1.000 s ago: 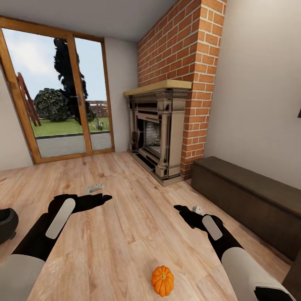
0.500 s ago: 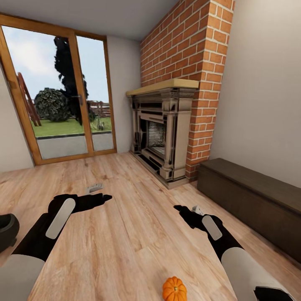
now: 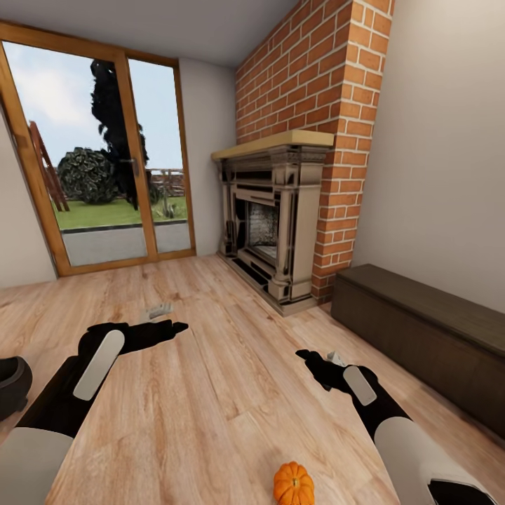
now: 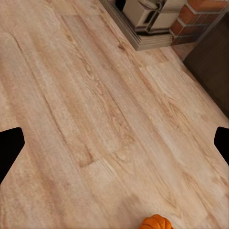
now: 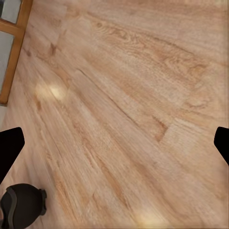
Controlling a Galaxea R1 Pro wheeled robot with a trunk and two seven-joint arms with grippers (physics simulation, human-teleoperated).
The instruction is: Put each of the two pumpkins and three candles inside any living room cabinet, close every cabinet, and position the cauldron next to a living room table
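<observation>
One orange ribbed pumpkin (image 3: 293, 484) sits on the wood floor close in front of me, and its top shows in the left wrist view as the pumpkin (image 4: 155, 222). The dark-brown cabinet (image 3: 428, 337) runs along the right wall with its fronts shut. The black cauldron (image 3: 10, 382) stands on the floor at the far left, and the right wrist view catches this cauldron (image 5: 21, 205). My left gripper (image 3: 165, 327) and right gripper (image 3: 308, 359) hover open and empty above the floor. The small pale piece beyond the left gripper is part of my own hand. The table is out of view.
A brick chimney with a fireplace (image 3: 270, 224) stands ahead, just left of the cabinet. Glass patio doors (image 3: 98, 161) fill the far left wall. The small pale piece by the right gripper is part of my own hand. Bare wood floor (image 3: 210, 407) stretches between my arms.
The whole picture has shifted, so the camera has moved: pumpkin and cabinet now sit further right and lower. Both grippers stay open, and the right one has sunk slightly.
</observation>
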